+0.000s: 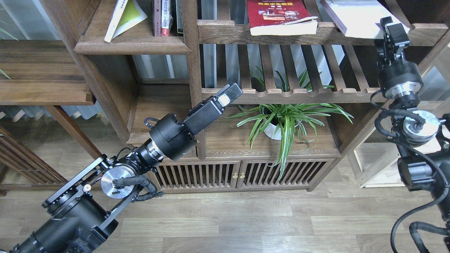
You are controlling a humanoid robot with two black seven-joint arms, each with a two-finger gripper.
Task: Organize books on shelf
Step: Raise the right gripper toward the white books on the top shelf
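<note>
A yellow-green book [127,15] leans tilted on the solid brown shelf [133,45] at the upper left, beside upright books [165,17]. On the slatted rack [225,33] to the right, a red book [279,15] lies flat. A thick white book [358,15] lies flat further right, its near edge over the rail. My right gripper [394,30] points up at the white book's near right corner and overlaps it; its fingers cannot be told apart. My left gripper [230,94] hangs lower, in front of the middle rack, holding nothing that I can see.
A potted spider plant [284,119] stands on the cabinet top under the lower slatted rack [299,93]. A vertical post [191,70] separates the solid shelf from the racks. A dark side table [38,70] stands at the left.
</note>
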